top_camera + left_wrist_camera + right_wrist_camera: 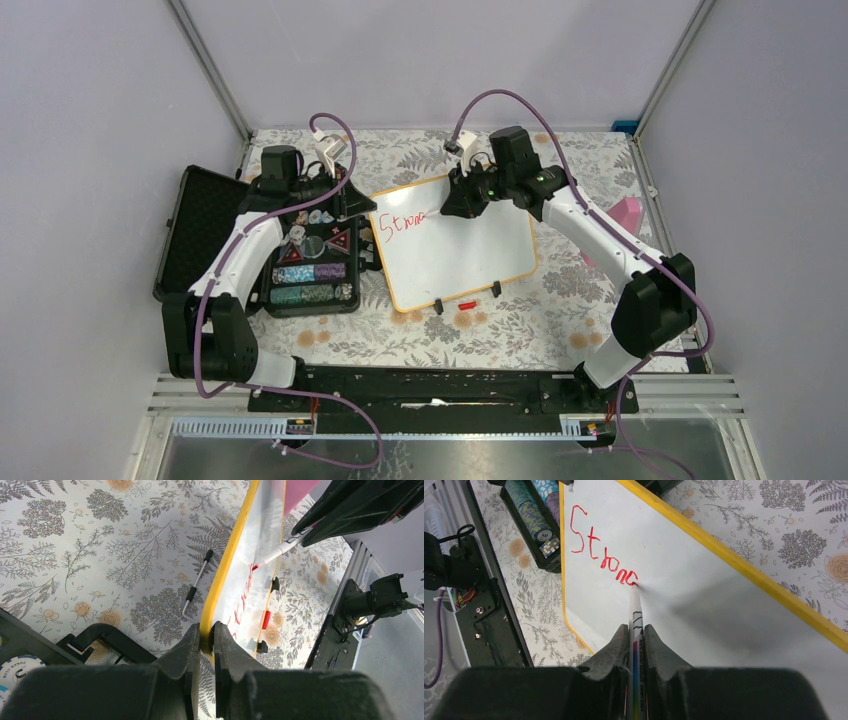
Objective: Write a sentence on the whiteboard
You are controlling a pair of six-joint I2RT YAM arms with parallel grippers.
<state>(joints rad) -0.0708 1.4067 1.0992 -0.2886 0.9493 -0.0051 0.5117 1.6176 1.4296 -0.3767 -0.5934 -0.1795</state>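
Note:
The whiteboard (470, 258), white with a yellow-tan frame, lies tilted on the flowered tablecloth in the middle. Red letters reading roughly "Stronc" (603, 555) run along its upper left part. My left gripper (206, 630) is shut on the board's frame at its left edge (366, 212). My right gripper (636, 628) is shut on a white marker (634, 611). The marker's red tip touches the board at the end of the last letter. From above, the right gripper (455, 205) hangs over the board's upper edge. The marker (274, 555) also shows in the left wrist view.
An open black chip case (312, 258) with poker chips lies left of the board, its lid (200, 232) folded out. A red cap (466, 302) and two black clip feet (496, 289) sit at the board's near edge. A pink object (630, 215) lies right. A metal rod (197, 582) lies beside the board.

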